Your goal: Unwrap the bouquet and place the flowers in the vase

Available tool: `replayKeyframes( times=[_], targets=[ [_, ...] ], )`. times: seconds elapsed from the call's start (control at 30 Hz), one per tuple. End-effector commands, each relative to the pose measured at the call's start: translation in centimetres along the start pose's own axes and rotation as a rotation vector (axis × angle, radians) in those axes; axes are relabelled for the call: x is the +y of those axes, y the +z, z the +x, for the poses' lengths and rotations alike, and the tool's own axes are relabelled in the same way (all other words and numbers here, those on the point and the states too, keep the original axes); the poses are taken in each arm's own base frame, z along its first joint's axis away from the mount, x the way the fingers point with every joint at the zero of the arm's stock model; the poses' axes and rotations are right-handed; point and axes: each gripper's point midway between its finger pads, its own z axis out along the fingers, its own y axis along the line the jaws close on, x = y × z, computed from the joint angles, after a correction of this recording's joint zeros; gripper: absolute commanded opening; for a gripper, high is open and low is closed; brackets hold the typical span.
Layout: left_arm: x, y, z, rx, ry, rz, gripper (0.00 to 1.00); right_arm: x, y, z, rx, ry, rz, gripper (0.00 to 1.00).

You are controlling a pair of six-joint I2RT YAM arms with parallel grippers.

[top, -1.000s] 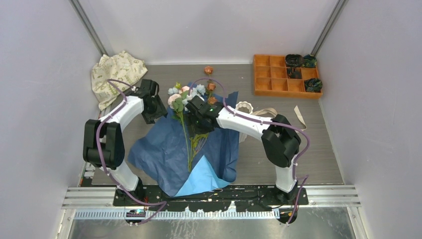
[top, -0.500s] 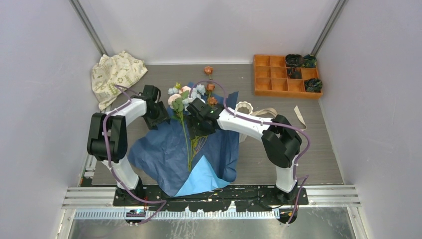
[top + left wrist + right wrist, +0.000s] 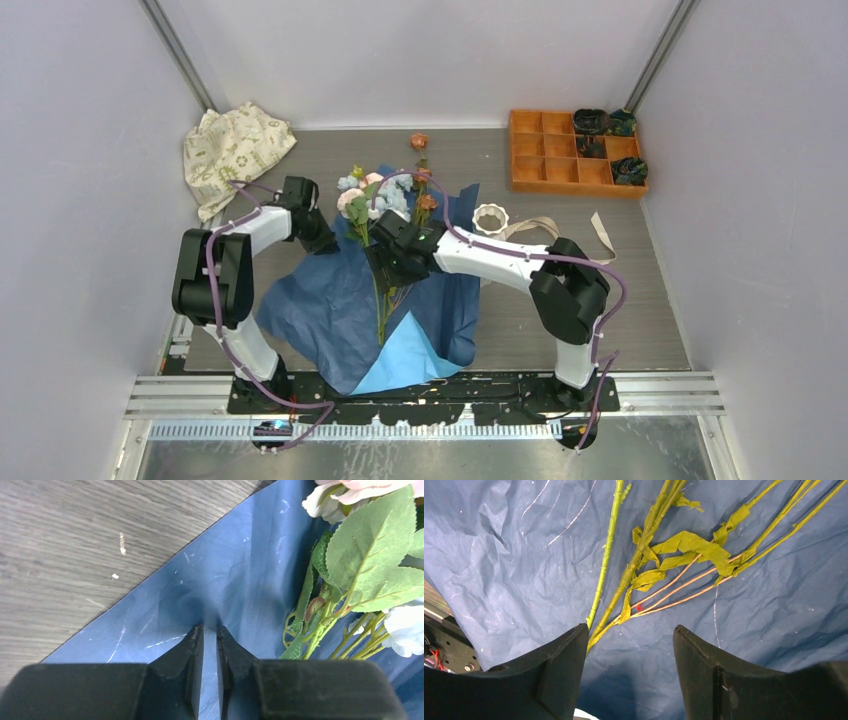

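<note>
The bouquet lies unwrapped: its blue paper (image 3: 330, 310) is spread flat on the table with the flowers (image 3: 370, 195) on top, blooms to the far side and stems toward me. My left gripper (image 3: 318, 240) sits at the paper's upper left edge. In the left wrist view it (image 3: 210, 627) is shut on a fold of the blue paper (image 3: 240, 570), beside the leaves (image 3: 370, 545). My right gripper (image 3: 385, 262) hangs open over the green stems (image 3: 644, 565), its jaws (image 3: 630, 630) empty. The white ridged vase (image 3: 490, 217) stands upright, right of the paper.
A beige ribbon (image 3: 540, 228) lies loose right of the vase. An orange compartment tray (image 3: 545, 160) with dark items stands at the back right. A cream printed cloth (image 3: 232, 148) is bunched at the back left. One rust-orange bloom (image 3: 419, 141) lies beyond the paper.
My left gripper has moved down onto the paper's edge and closed on it. My right gripper has shifted toward me along the stems, still open.
</note>
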Motion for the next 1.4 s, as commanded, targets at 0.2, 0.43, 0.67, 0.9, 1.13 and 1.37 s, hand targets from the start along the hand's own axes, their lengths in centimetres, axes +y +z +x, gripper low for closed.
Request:
replayKeyframes(
  times=[0.2, 0.43, 0.67, 0.9, 1.13, 1.37],
  targets=[
    [0.5, 2.6, 2.9, 0.099, -0.022, 0.012, 0.09, 1.0, -1.6, -0.7, -0.047, -0.013, -0.028, 0.68],
    [0.3, -4.6, 0.9, -0.029, 0.005, -0.030, 0.30, 1.5, -2.7, -0.5, -0.067, -0.048, -0.046, 0.70],
    [1.1, -13.4, -0.4, -0.246, 0.019, -0.028, 0.44, 0.5, -7.0, 1.1, -0.098, -0.073, -0.006, 0.70],
    [0.3, -16.7, 0.0, -0.298, 0.022, 0.047, 0.46, -2.5, -11.4, 4.5, -0.101, -0.025, 0.089, 0.70],
    [-0.3, -16.1, 0.9, -0.271, 0.041, 0.104, 0.45, -3.1, -14.2, 6.9, -0.135, -0.003, 0.098, 0.68],
    [-0.5, -17.2, 1.2, -0.292, 0.049, 0.136, 0.44, -3.2, -9.7, 5.0, -0.135, -0.024, 0.235, 0.55]
  ],
)
